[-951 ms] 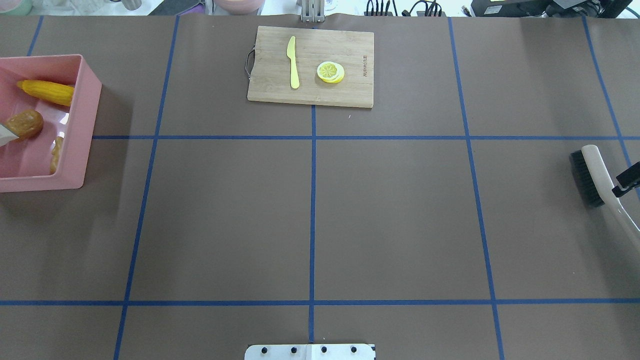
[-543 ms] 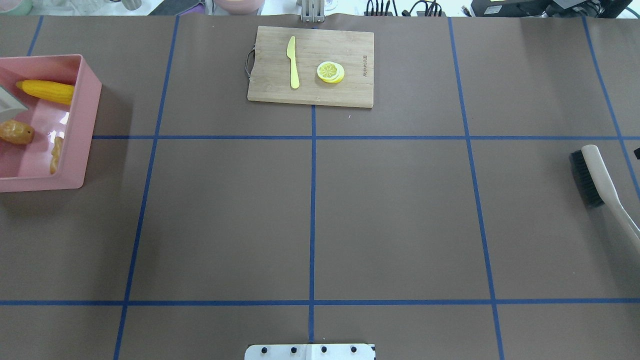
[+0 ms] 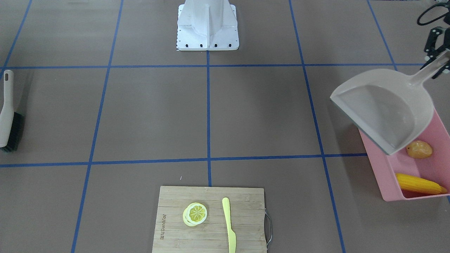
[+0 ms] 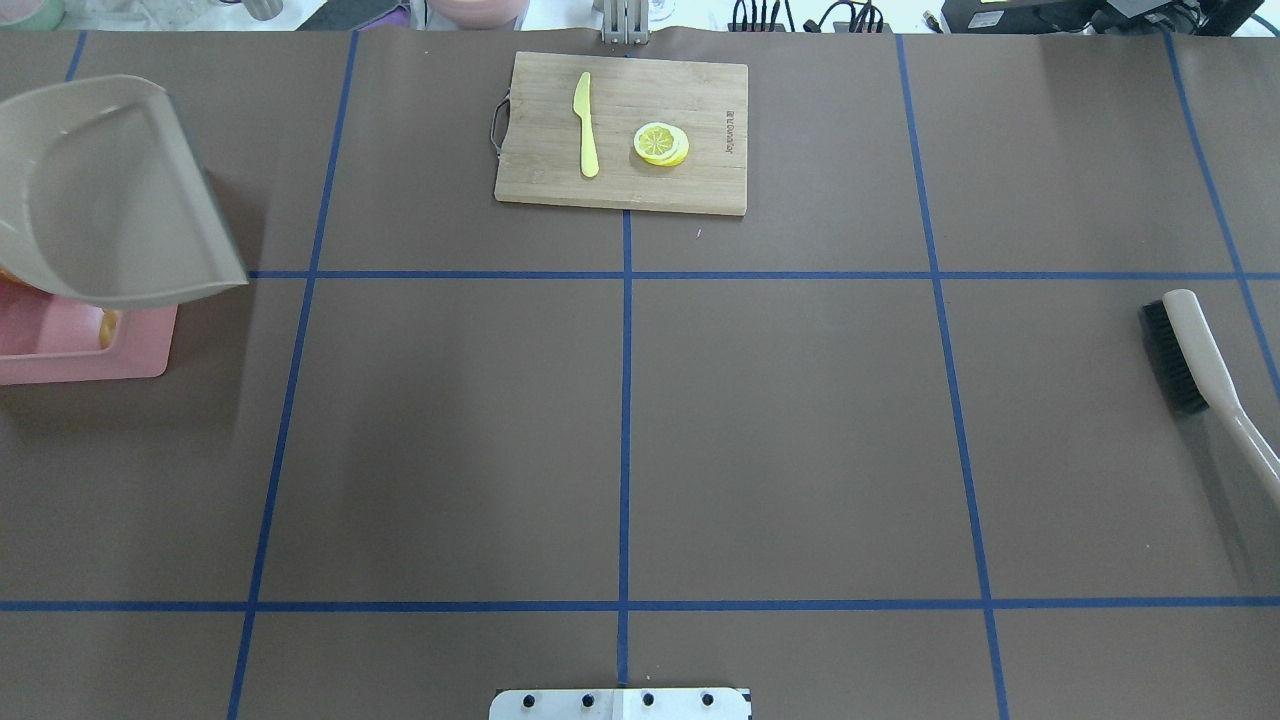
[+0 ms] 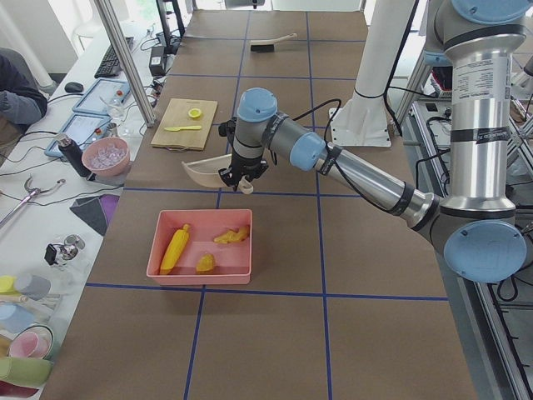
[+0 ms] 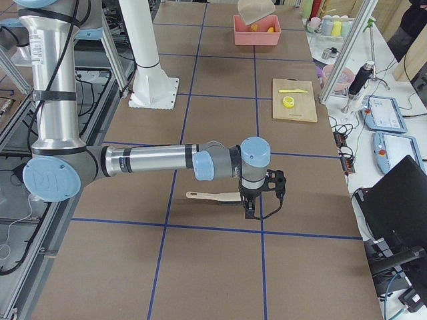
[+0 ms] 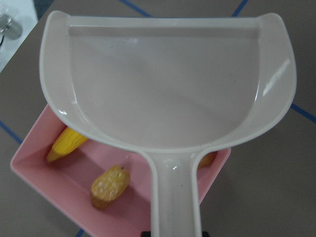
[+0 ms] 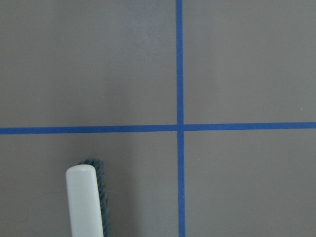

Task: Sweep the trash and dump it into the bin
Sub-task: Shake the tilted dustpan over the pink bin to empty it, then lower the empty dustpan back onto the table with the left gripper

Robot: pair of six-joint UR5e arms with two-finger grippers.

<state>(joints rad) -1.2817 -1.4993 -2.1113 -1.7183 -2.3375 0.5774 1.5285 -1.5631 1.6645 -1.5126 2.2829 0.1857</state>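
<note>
Since the pan [image 3: 383,109] hangs empty over the bin [image 3: 384,172], what remains, as I read it, is to carry it off and set it down. The left claw [image 3: 437,59] is pinching the pan's handle. The pan sits roughly level above the bin's inner wall, mouth facing the middle of the worktop [image 4: 780,430], handle running back toward the near left corner.

To do this well, the arm should keep its height, so the pan's heel clears the tall pink wall, and swing toward the open middle. A low drag would likely catch the rim and shove the bin. The grip wants to stay firm, and the pan should go down flat.

All the trash lies inside the bin, which stands at the left end of the worktop, rather nearer the far edge. The bin's long axis looks to run from near edge to far edge. The corn [image 3: 418,184] lies across that, lengthwise along the worktop, by the bin's far wall; which end is its tip I cannot say for sure. The potato [image 3: 419,149] sits mid-bin, and the ginger [image 5: 231,237] is toward the near end.

The right claw [image 6: 253,203] hovers by the brush [image 4: 1190,355] at the right end. It is spread open.
</note>
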